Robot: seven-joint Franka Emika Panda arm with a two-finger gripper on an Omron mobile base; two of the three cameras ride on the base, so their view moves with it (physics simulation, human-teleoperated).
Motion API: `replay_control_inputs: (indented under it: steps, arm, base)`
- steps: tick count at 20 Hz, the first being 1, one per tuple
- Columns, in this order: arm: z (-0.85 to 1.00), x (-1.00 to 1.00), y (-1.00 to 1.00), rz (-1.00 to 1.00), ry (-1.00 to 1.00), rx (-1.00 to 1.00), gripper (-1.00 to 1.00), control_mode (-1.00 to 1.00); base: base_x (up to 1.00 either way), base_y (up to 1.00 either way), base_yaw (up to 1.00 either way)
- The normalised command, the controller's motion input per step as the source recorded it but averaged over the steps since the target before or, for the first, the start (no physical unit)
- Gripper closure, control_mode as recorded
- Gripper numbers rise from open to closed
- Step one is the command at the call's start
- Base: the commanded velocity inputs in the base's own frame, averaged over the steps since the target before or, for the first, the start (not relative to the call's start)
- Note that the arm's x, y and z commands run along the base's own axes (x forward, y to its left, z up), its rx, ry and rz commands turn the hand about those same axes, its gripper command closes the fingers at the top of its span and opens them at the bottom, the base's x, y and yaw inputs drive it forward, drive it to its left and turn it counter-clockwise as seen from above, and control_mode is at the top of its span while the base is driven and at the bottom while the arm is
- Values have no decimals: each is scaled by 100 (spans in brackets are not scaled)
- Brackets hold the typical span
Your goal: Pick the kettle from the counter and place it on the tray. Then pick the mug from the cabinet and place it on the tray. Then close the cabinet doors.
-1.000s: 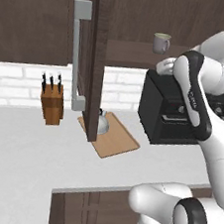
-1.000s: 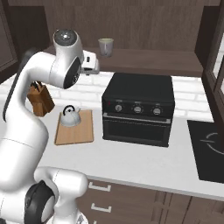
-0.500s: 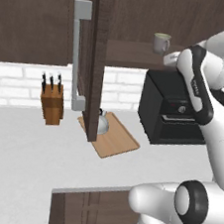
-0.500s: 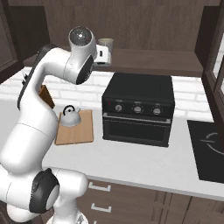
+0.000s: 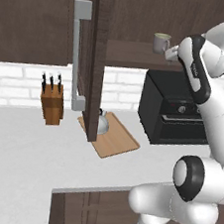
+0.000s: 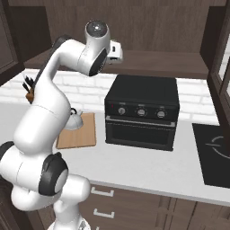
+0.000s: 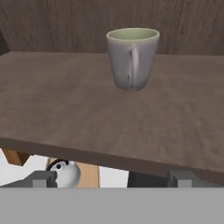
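On the cabinet shelf (image 7: 52,113) the mug (image 7: 132,57) stands upright, handle turned toward the hand camera, rim facing up, well back from the shelf's front edge. Tool (image 7: 114,178) sits low at the shelf's front edge, short of the mug and not touching it; its two grey fingertips (image 7: 41,179) show far apart at the bottom of the hand view, so it is released with nothing between them. From the left base view the mug (image 5: 161,43) is on the shelf just left of the white hand, arm raised up to shelf height above the black oven (image 5: 176,112). Kettle (image 6: 75,118) sits on the tray (image 6: 80,134), which lies flat on the desk (image 6: 148,168) just left of the oven (image 6: 141,117). In the left base view the kettle (image 5: 102,122) is partly hidden behind the open cabinet door (image 5: 97,57), whose grey bar handle (image 5: 77,54) runs vertically beside it. Knife block (image 5: 51,103) stands on the desk (image 5: 23,157) left of the tray (image 5: 111,136), against the white brick wall. Dark cooktop (image 6: 215,155) lies at the right end of the desk.
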Motion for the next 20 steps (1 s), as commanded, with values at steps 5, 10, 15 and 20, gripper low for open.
replay_control_inputs:
  steps: [5, 10, 15, 20]
  arm:
    - [0, 41, 0, -1, 0, 0, -100, -100]
    - [0, 50, 0, -1, 0, 0, -100, -100]
    - [0, 27, -2, 0, 0, 0, -100, -100]
    - [0, 24, 0, 0, 1, 0, -100, -100]
  base:
    - [0, 0, 0]
    - [0, 0, 0]
    - [0, 0, 0]
    - [0, 0, 0]
